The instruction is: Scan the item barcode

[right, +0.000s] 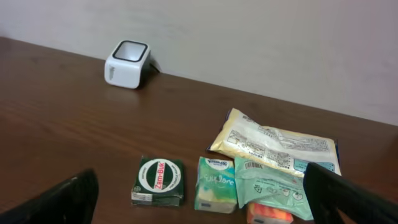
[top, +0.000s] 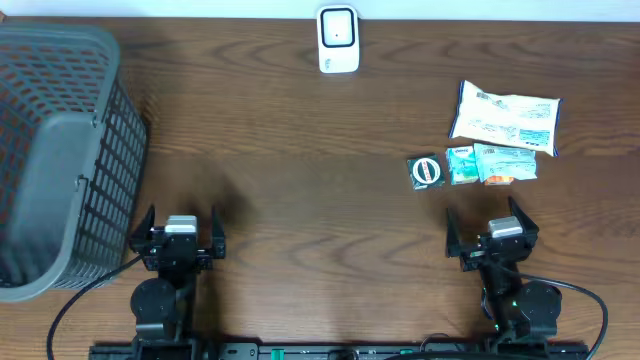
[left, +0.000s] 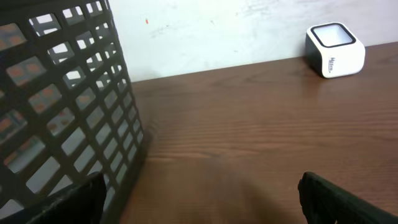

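Left jaws, at the near edge of the desk (top: 300, 210), stand wide apart and empty, just beside the grey basket (top: 60, 150). Far across, in the middle, sits the white scanner (top: 338, 40). The items lie to the right: the green Zam-Buk box (top: 427, 171) is leftmost in its row, near the right jaws, which are likewise fully open and holding nothing. Best to grip that box by its side edges; its barcode is not visible, so leave the faces uncovered.

My bench (top: 300, 150) is dark wood-grain with a soft sheen; the basket (top: 60, 150) matt grey plastic, the scanner (top: 338, 40) glossy white plastic, the packet (top: 505, 118) crinkly film.
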{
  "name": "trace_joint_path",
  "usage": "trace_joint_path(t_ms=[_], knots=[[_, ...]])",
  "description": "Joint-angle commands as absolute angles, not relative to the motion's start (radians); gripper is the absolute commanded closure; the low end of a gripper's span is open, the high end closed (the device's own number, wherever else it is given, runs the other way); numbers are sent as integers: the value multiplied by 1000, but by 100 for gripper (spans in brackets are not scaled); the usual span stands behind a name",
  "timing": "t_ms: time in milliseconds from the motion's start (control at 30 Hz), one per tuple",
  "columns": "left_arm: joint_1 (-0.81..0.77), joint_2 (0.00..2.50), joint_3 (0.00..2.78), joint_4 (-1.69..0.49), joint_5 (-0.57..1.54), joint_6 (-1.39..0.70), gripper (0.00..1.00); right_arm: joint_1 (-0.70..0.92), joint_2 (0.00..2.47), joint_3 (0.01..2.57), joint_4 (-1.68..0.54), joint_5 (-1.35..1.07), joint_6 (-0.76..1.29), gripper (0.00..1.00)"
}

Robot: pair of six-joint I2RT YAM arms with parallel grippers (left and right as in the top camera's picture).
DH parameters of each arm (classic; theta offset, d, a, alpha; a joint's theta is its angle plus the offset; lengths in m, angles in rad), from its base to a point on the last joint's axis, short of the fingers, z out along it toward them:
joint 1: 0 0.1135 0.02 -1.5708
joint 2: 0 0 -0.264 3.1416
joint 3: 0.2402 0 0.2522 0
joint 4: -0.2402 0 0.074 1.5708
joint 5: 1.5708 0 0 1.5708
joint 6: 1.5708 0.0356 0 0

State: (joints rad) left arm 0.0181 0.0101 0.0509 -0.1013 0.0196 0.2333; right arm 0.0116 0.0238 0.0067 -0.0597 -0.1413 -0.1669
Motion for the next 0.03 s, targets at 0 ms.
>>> trace_joint_path(t_ms=[0], knots=[[23,4,35,-138,7,239,2,20,16,6,-64,-141,-170,1]])
